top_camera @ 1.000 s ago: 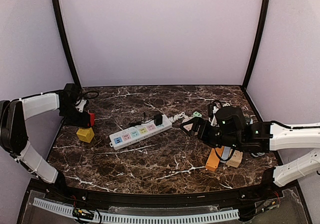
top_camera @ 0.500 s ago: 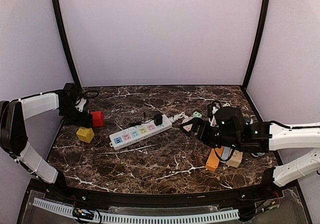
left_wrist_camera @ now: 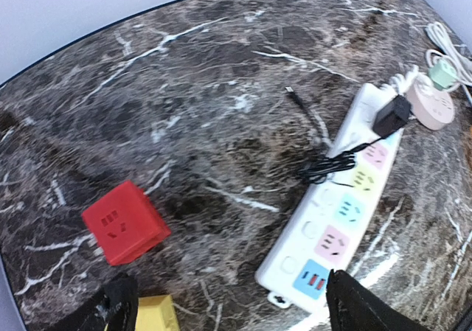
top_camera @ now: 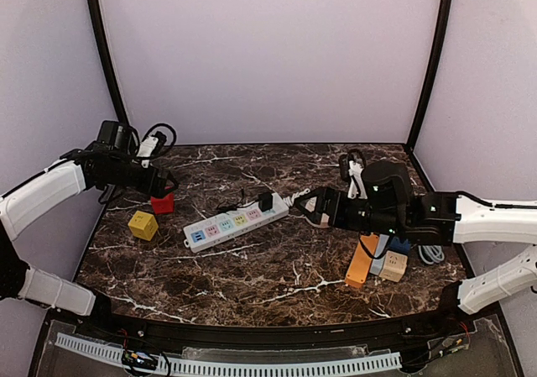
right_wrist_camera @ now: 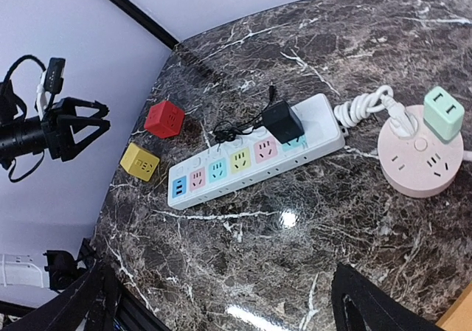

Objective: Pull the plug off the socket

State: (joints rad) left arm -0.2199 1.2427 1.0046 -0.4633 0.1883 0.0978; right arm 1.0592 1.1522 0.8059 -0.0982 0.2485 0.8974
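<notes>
The plug [top_camera: 265, 201] sits in the strip's [top_camera: 225, 222] right end — right gripper [top_camera: 309, 208] spread, nearby; left gripper [top_camera: 165, 185] spread too, well apart. Nothing pins the strip — it could lift with the plug.

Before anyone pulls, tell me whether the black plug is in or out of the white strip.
In. The plug stands upright, seated on the strip at the end where the cord leaves.
</notes>
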